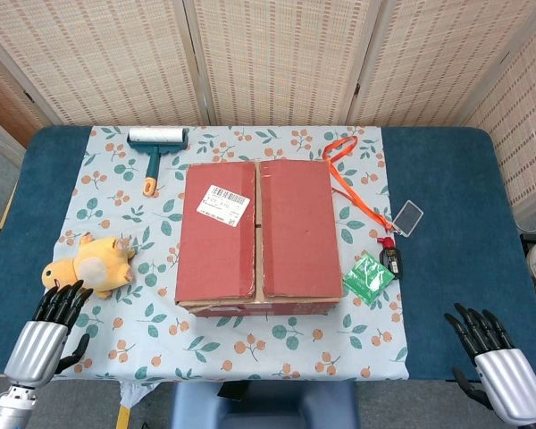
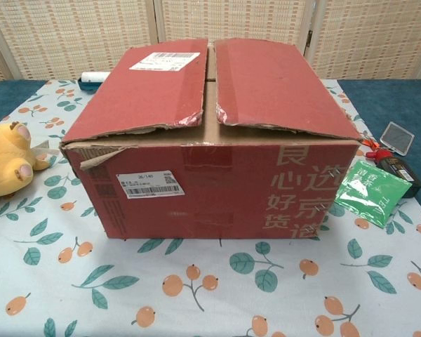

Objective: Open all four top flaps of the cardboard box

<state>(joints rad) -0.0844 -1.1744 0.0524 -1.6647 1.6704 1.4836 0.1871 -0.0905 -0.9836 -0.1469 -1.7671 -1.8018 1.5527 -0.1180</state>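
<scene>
Head view looks down at a slant on the table (image 1: 447, 179), blue with a leaf-and-berry cloth (image 1: 250, 344) over its middle. On the cloth sits the box (image 1: 257, 234), red cardboard, with both long top flaps folded down flat and a narrow seam running between them. A white shipping label (image 1: 226, 205) is stuck on the left flap (image 1: 219, 232); the right flap (image 1: 299, 228) is bare. From the chest view the near edges of those flaps look torn and slightly lifted, and the front wall carries a second label (image 2: 149, 184) and pale printed characters (image 2: 302, 200).

Both hands hang low at the near edge, well apart from the box. The left hand (image 1: 49, 326) has its fingers spread and holds nothing; its fingertips are close to a yellow plush toy (image 1: 91, 264) lying left of the box. The right hand (image 1: 496, 353) is over the bare blue table at the near right corner, fingers also spread and empty.

Behind the box on the left lies a lint roller (image 1: 154, 147) with a teal handle. An orange lanyard (image 1: 353, 174) trails along the right side down to a clear card holder (image 1: 410, 217). Nearer, a green packet (image 1: 369, 276) and a small black-and-red gadget (image 1: 390, 259) lie just beside the box's right wall.
</scene>
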